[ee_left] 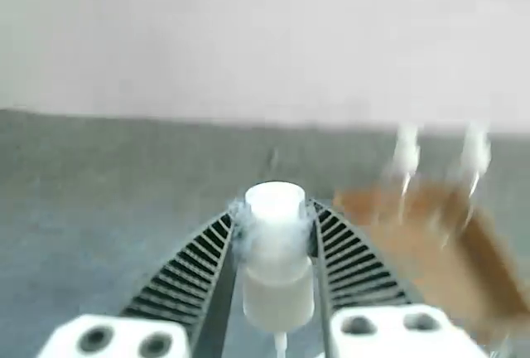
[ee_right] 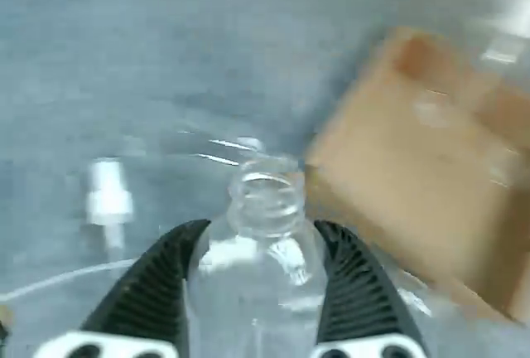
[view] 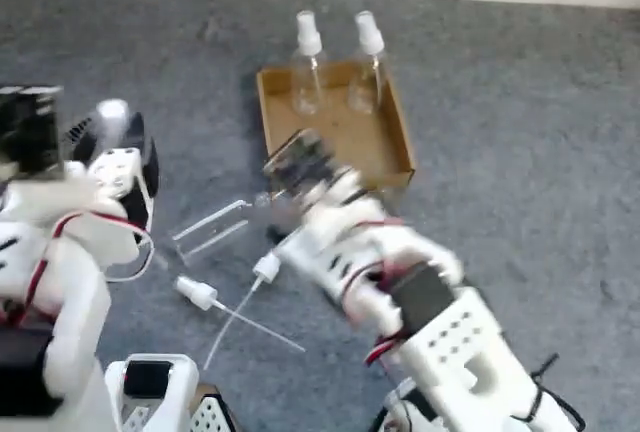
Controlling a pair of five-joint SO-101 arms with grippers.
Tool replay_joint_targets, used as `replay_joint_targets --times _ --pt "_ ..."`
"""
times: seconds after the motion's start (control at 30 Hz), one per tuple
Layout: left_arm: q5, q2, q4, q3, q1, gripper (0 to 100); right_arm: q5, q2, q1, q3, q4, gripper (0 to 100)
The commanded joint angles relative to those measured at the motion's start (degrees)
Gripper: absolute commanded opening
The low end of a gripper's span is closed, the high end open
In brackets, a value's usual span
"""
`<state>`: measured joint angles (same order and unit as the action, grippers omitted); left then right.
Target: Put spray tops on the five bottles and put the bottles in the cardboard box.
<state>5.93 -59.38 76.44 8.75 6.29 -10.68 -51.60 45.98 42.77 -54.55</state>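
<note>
Your left tool (ee_left: 275,215) is clamped on a spray top (ee_left: 277,279), your right tool (ee_right: 262,234) on an open bottle (ee_right: 265,200) near the cardboard box (view: 352,142). Centre the top over the neck before lowering

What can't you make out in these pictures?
Left wrist view: the spray top has its tube cut off by the frame edge; the cardboard box and the two bottles in it are blurred.
Right wrist view: the open bottle has its base cut off by the edge.
High view: clear pieces are too faint to identify; the right arm is blurred.
</note>
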Motion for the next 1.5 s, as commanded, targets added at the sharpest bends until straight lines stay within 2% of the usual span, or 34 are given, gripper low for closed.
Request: replay_joint_targets --times 0.0,0.13,0.37,0.57,0.8,0.93,1.17,1.27,1.47 --pt "8.26 -2.51 -8.62 1.8 -0.66 0 1.93 -1.98 5.32 4.88 10.24 0.3" --pt "13.01 -6.11 -13.89 7.08 -0.66 0 1.85 -2.07 7.6 9.98 14.73 0.3" --pt "13.63 -11.82 -19.08 15.25 -1.1 0 2.2 -2.15 7.6 12.35 16.57 0.3" --pt "13.71 -12.53 -19.25 18.24 -1.63 0 2.2 -2.15 8.22 12.35 19.47 0.3" --pt "13.71 -12.26 -19.25 18.59 -8.48 0 2.29 -2.15 8.57 12.35 19.74 0.3" --pt "13.71 -12.26 -18.99 19.03 -8.57 0 2.29 -2.15 8.57 12.35 19.74 0.3" --pt "13.63 -12.7 -19.25 27.38 -8.57 0 2.37 -4.0 8.57 12.35 19.82 0.3" --pt "13.71 -12.79 -19.25 30.29 -9.1 0 5.98 -9.1 8.22 12.35 19.91 0.3" --pt "13.36 -12.79 -18.81 33.01 -17.1 0 7.47 -16.57 8.22 15.6 21.93 0.3"
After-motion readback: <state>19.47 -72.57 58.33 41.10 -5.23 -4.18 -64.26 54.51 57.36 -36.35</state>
